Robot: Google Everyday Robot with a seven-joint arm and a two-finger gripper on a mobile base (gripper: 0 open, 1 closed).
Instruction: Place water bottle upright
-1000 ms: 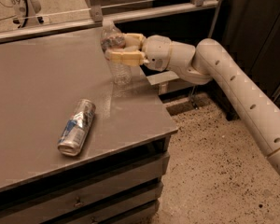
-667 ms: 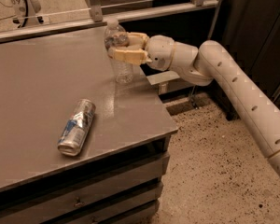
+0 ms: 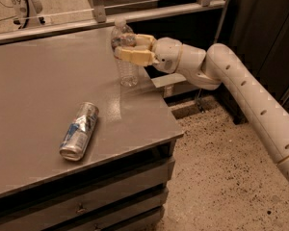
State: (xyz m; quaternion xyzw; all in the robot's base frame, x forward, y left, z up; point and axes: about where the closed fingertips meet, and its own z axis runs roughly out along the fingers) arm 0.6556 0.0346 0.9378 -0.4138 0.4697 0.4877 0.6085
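The water bottle [image 3: 126, 66], clear and ribbed with a white cap, stands upright near the right edge of the grey table [image 3: 33, 95]. Its base is at the table surface. My gripper [image 3: 129, 47] reaches in from the right at the end of the white arm [image 3: 241, 90]. Its tan fingers [image 3: 134, 56] are closed around the bottle's upper part, just below the neck.
A silver-blue drink can [image 3: 79, 131] lies on its side near the table's front. A metal rail [image 3: 106, 18] runs along the table's far edge. Drawers [image 3: 86, 201] sit below the tabletop. Speckled floor [image 3: 221, 177] lies to the right.
The gripper and bottle have shifted slightly; the bottle stays upright in the fingers. The can has not moved.
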